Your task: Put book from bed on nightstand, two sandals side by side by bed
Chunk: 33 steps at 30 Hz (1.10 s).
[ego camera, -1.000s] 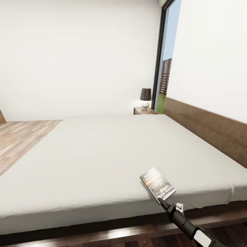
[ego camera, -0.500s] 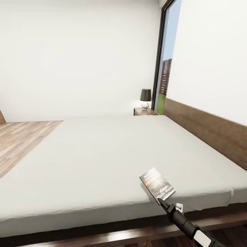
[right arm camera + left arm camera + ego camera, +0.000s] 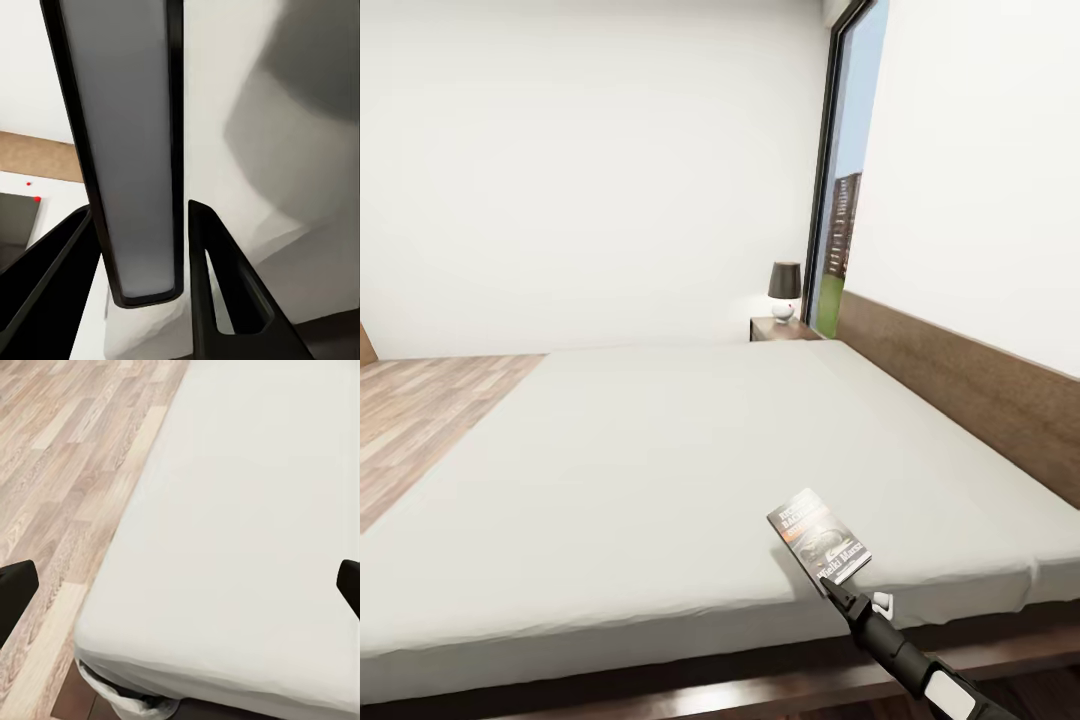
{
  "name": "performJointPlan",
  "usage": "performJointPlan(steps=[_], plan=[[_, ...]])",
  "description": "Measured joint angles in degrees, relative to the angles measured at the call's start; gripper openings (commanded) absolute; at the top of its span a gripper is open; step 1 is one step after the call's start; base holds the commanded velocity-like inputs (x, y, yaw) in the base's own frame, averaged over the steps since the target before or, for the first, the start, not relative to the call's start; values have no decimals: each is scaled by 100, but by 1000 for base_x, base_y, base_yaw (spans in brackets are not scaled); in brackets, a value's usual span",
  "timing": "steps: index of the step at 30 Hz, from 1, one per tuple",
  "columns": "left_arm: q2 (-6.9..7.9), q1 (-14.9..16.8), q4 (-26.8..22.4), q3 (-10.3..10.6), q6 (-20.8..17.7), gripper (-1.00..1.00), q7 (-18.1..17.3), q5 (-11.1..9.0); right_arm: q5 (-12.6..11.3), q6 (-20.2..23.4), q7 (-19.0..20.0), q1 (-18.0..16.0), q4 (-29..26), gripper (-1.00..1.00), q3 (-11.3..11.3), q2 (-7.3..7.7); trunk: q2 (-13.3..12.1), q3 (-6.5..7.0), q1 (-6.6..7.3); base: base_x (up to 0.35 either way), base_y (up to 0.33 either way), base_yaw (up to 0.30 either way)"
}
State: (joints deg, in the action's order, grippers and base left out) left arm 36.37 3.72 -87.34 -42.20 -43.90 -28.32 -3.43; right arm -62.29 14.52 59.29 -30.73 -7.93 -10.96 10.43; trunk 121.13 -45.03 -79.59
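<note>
The book (image 3: 818, 536), dark with an orange band and white lettering, stands tilted over the near right edge of the bed's grey mattress (image 3: 660, 450). My right gripper (image 3: 830, 583) is shut on the book's lower edge. In the right wrist view the book's thin edge (image 3: 135, 150) sits between the two black fingers (image 3: 225, 285). My left gripper (image 3: 180, 589) hangs open over a mattress corner (image 3: 247, 525), nothing between its fingertips. A nightstand (image 3: 780, 328) stands at the bed's far side. The sandals are out of view.
A dark-shaded lamp (image 3: 784, 290) with a white base stands on the nightstand. The brown headboard (image 3: 960, 385) runs along the right wall, next to a tall window (image 3: 847, 190). Wood-plank floor (image 3: 420, 410) lies left of the bed.
The whole picture has shifted a little, with the bed now sitting slightly lower in view. The book stays gripped in my right gripper at the same spot in the picture.
</note>
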Motion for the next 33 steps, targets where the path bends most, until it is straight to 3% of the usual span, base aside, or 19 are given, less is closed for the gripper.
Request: performJointPlan(steps=[33], plan=[[1,-3,9,0,135,100,1,0,-14,-12,81,21,-59,-100,0,17,-1324,592,725,0,0,0]])
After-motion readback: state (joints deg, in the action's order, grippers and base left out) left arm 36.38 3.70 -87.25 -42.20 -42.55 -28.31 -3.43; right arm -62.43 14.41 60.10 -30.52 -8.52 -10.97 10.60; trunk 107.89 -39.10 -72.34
